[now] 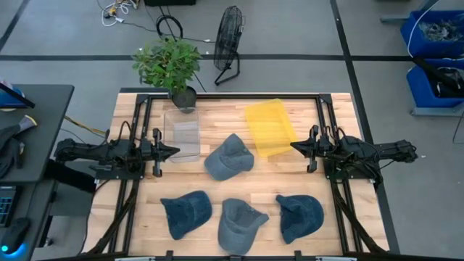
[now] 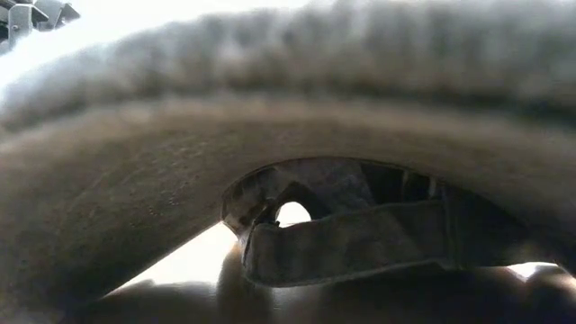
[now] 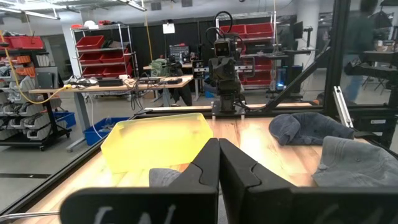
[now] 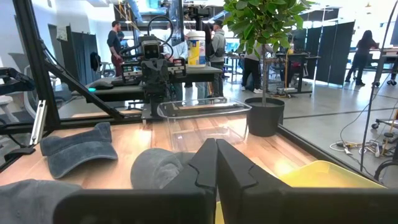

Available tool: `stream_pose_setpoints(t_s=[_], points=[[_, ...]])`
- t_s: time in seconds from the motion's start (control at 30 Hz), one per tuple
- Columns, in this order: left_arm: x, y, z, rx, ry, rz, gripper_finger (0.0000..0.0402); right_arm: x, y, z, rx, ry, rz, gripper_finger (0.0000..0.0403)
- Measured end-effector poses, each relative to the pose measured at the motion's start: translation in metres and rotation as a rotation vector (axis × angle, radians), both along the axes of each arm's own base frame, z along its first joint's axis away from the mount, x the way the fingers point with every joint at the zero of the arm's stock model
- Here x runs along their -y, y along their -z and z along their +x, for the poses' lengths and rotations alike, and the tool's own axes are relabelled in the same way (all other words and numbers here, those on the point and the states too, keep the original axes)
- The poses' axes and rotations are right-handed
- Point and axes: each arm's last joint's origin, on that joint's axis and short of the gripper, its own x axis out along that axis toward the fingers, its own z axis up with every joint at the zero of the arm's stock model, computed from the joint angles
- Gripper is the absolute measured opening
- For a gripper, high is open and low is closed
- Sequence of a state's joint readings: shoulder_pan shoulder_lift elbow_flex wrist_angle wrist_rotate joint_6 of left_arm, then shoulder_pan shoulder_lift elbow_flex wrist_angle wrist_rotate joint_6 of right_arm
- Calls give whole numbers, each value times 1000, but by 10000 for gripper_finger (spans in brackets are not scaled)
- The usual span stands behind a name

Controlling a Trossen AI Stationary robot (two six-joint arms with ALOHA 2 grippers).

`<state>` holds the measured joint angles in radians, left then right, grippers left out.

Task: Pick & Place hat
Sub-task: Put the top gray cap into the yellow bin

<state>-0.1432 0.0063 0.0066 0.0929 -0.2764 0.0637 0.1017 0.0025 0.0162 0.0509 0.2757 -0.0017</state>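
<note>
Several blue-grey caps lie on the wooden table. One cap (image 1: 229,157) rests mid-table between the arms, and three sit along the near edge (image 1: 186,212), (image 1: 241,222), (image 1: 301,215). One near cap fills the low view, its back strap (image 2: 360,243) facing the camera. My left gripper (image 1: 174,151) (image 3: 218,155) is shut and hovers left of the middle cap (image 3: 165,177). My right gripper (image 1: 293,146) (image 4: 216,158) is shut and sits right of that cap (image 4: 158,167), beside the yellow bin. Neither touches anything.
A yellow bin (image 1: 269,128) (image 3: 155,140) and a clear bin (image 1: 183,138) (image 4: 205,121) stand on the far half of the table. A potted plant (image 1: 170,65) (image 4: 264,115) sits at the far edge. Bare wood lies between the middle cap and the near caps. People stand in the room beyond.
</note>
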Motion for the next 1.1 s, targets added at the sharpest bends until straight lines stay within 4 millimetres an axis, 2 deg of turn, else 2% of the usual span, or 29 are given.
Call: stream_pose_setpoints(t_s=[0.1, 0.37, 0.6, 0.8, 0.93, 1.1], points=[[0, 0, 0, 5, 5, -34, 3, 0, 0, 0, 0, 0, 0, 7], [0, 0, 0, 38, 28, -274, 3, 0, 0, 0, 0, 0, 0, 7], [-2, 0, 0, 47, -34, -287, 3, 0, -1, 0, -1, 9, -43, 7], [-2, -2, -1, 58, -53, -201, 3, 0, -2, 0, 45, -15, 131, 7], [-2, -2, -1, 52, -49, -189, 3, 0, -2, 0, 49, -17, 155, 7], [-2, -2, -1, 52, -49, -188, 29, 0, -2, 0, 43, -6, 113, 7]])
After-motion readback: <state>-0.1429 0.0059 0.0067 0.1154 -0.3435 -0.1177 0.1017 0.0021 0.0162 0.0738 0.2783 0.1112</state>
